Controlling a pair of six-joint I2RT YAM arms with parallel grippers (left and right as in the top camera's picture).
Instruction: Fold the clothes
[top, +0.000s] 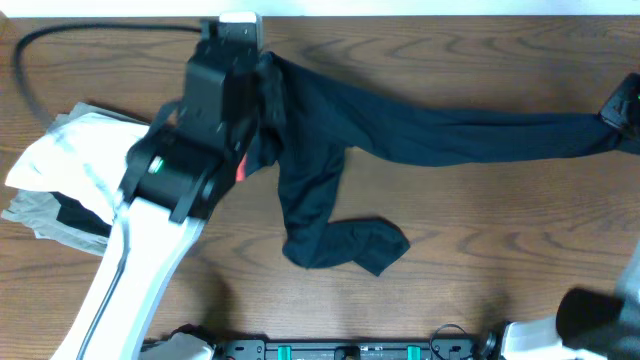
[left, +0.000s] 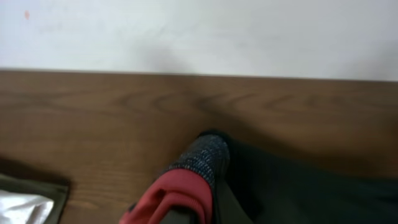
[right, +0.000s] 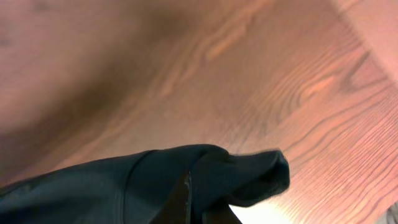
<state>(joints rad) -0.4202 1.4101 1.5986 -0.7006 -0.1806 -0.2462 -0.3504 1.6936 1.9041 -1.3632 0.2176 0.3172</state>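
Dark navy trousers (top: 420, 125) are held up stretched above the wooden table, one leg pulled out to the right edge, the other leg (top: 345, 245) crumpled in the middle. My left gripper (top: 252, 150) is shut on the waistband, whose red lining (left: 171, 196) and speckled band (left: 205, 155) show in the left wrist view. My right gripper (top: 622, 108) at the far right edge is shut on the leg's hem (right: 249, 177).
A pile of white and grey clothes (top: 65, 170) lies at the left, partly under my left arm. A black cable (top: 60, 35) runs along the back left. The table's far edge meets a white wall (left: 199, 31).
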